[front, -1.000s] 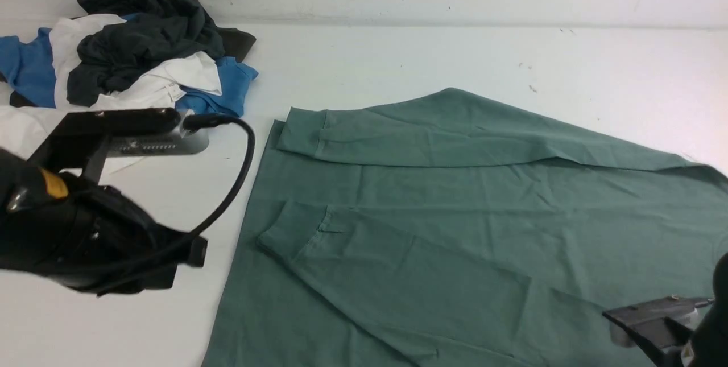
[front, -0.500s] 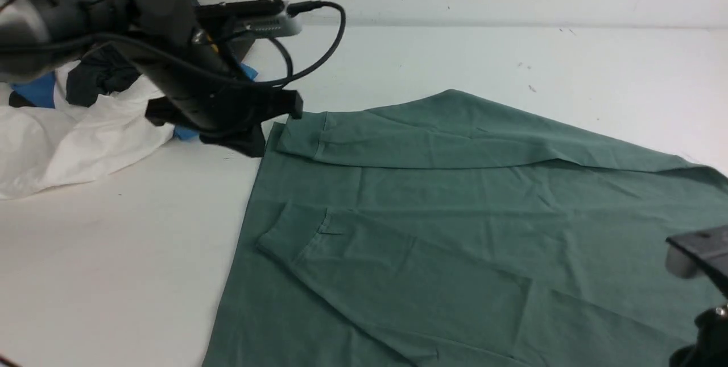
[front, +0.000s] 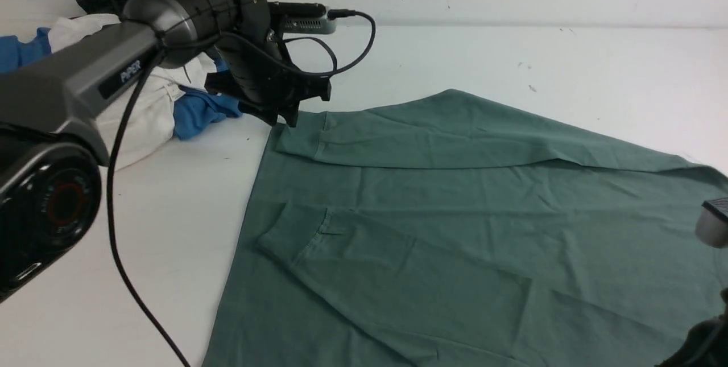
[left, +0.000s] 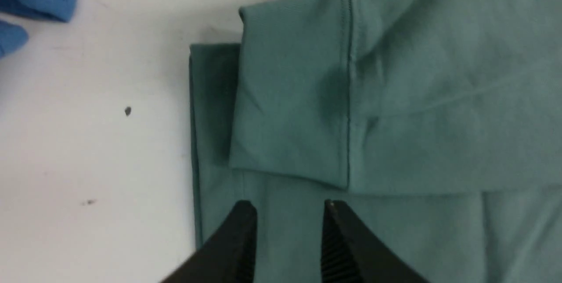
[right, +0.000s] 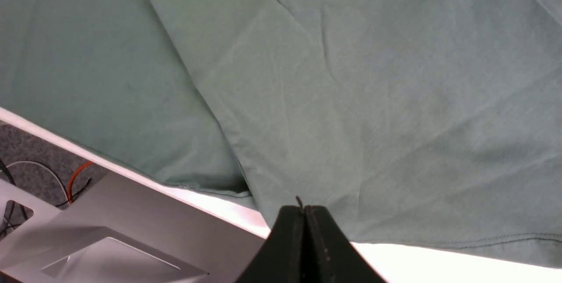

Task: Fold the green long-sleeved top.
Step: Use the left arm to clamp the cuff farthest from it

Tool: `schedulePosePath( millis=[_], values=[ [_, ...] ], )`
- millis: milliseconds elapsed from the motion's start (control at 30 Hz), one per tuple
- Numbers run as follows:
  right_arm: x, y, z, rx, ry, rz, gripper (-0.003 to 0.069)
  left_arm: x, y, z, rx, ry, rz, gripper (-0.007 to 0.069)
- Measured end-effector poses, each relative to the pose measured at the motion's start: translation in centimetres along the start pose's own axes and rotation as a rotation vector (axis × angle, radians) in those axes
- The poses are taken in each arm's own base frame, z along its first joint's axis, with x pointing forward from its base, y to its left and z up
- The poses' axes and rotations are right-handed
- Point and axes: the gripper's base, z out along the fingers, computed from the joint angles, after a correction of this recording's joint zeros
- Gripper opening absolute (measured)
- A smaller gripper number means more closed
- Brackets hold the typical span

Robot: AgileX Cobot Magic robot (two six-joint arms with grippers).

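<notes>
The green long-sleeved top lies flat on the white table, with both sleeves folded across its body and the cuffs pointing left. My left gripper hovers over the top's far left corner, beside the far sleeve's cuff. In the left wrist view that gripper is open, and its fingertips sit just short of the cuff with nothing between them. My right gripper is shut and empty above the top's near hem, close to the table edge.
A heap of blue, white and dark clothes lies at the back left behind the left arm. A wall runs along the table's far side. Below the near table edge are a metal frame and cables.
My left arm has swung from the near left up and across to the far sleeve cuff, and its jaws have opened. The right arm has risen higher above the table.
</notes>
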Motion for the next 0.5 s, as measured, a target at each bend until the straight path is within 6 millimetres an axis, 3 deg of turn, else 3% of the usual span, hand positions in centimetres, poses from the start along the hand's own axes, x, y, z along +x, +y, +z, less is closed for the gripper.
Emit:
schedulePosePath(
  millis=[100, 200, 500],
  values=[
    [0.0, 0.0, 0.0, 0.001, 0.0, 0.0, -0.0009, 0.0, 0.5, 2.6, -0.026, 0.01, 0.004, 0.0349],
    [0.0, 0.0, 0.0, 0.001, 0.001, 0.0, -0.0009, 0.3, 0.6, 4.4, -0.035, 0.018, 0.01, 0.0397],
    [0.0, 0.0, 0.0, 0.001, 0.001, 0.0, -0.0009, 0.3, 0.6, 6.6, -0.024, -0.035, 0.012, 0.0417]
  ],
)
